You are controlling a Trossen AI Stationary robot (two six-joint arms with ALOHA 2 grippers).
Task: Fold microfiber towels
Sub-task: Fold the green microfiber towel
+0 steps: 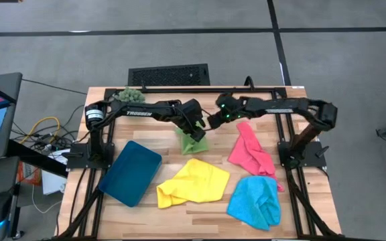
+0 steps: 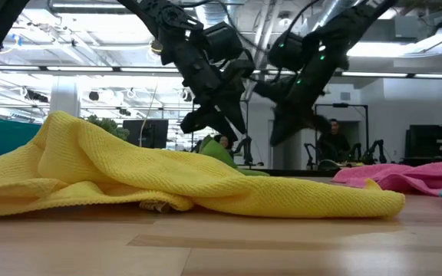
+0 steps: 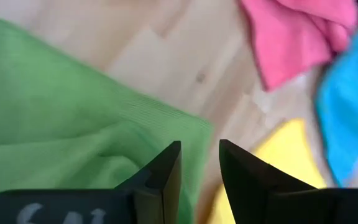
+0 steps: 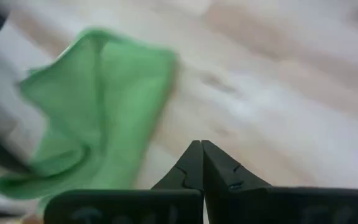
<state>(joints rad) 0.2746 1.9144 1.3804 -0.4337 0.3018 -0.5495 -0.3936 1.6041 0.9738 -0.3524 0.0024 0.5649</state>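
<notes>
My left gripper [image 3: 199,163] sits slightly parted, holding nothing, at the green towel's [image 1: 191,140] edge. Right gripper [image 4: 201,155] is pinched closed, empty, at its two o'clock. The green towel lies mid-table, partly folded. Next, I judge: grab a corner and fold over.

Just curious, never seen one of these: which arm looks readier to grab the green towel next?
Probably the left. Its gripper hangs right over the green towel, fingers slightly apart at its edge. The right gripper is shut, beside the towel.
</notes>
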